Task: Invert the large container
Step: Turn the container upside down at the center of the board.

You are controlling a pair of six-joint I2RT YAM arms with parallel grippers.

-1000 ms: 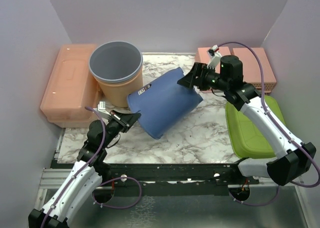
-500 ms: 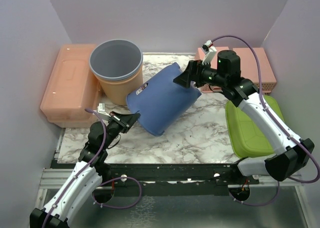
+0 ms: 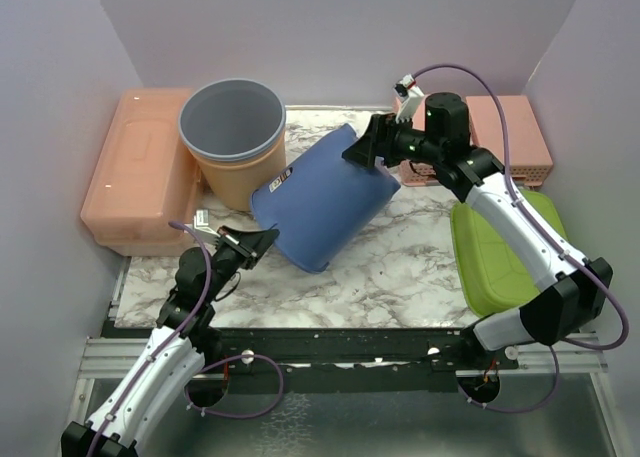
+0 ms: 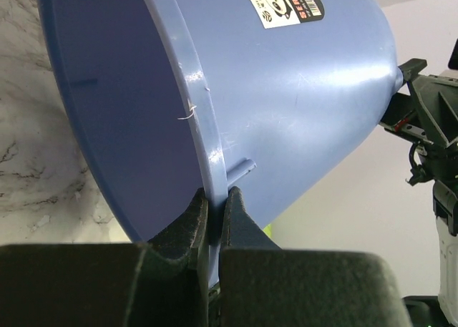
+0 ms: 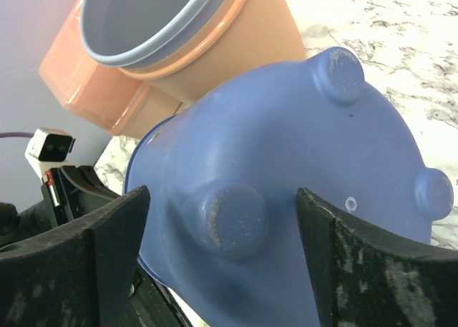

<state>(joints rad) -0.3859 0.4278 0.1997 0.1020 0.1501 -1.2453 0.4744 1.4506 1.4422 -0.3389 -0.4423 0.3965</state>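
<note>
The large container [image 3: 320, 202] is a blue tub lying tilted on the marble table, its mouth toward the near left and its footed base toward the back right. My left gripper [image 3: 266, 240] is shut on its rim; in the left wrist view the rim's wall [image 4: 204, 127] runs down between the two closed fingers [image 4: 215, 202]. My right gripper [image 3: 366, 154] hovers at the raised base, open. In the right wrist view its wide-apart fingers straddle one round foot [image 5: 230, 217] of the base [image 5: 315, 155] without touching it.
An orange bucket with a grey liner [image 3: 234, 142] stands just behind the tub's left side. A salmon lidded bin [image 3: 135, 172] lies at the far left, a pink box [image 3: 515, 137] at the back right, and a green lid [image 3: 505, 252] on the right.
My right gripper has moved left and toward the back over the tub's base. The tub has shifted slightly left, its base raised a little more. The left gripper keeps its hold.
</note>
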